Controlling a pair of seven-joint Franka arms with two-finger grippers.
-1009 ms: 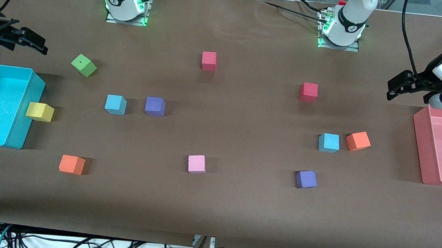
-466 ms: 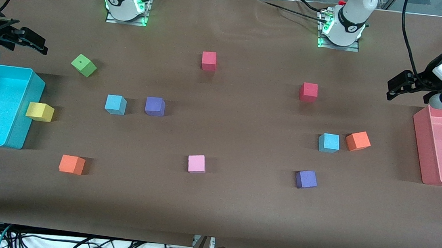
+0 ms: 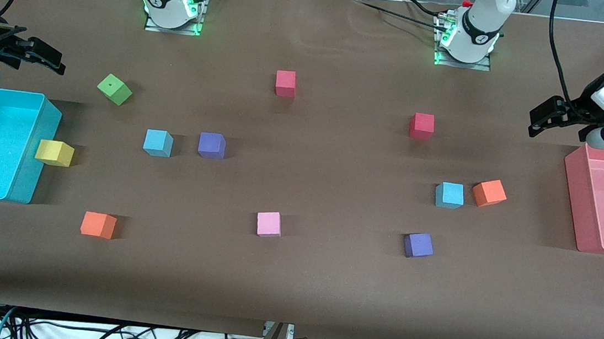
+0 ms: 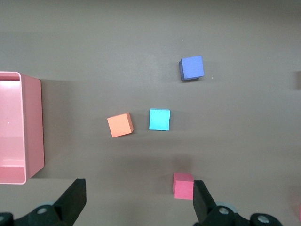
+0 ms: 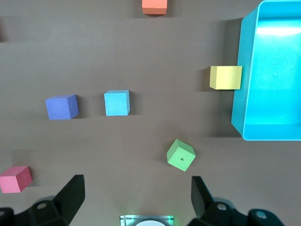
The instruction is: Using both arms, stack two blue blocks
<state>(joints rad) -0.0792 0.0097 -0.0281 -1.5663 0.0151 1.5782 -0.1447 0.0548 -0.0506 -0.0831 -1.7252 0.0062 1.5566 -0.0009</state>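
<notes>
One blue block lies toward the right arm's end of the table, beside a purple cube; the right wrist view shows this blue block too. The other blue block rests toward the left arm's end, next to an orange cube, and appears in the left wrist view. My right gripper hangs open and empty over the table by the cyan bin. My left gripper hangs open and empty by the pink bin. Both are well apart from the blocks.
A cyan bin stands at the right arm's end, a pink bin at the left arm's end. Scattered cubes: two red, green, yellow, orange, pink, purple.
</notes>
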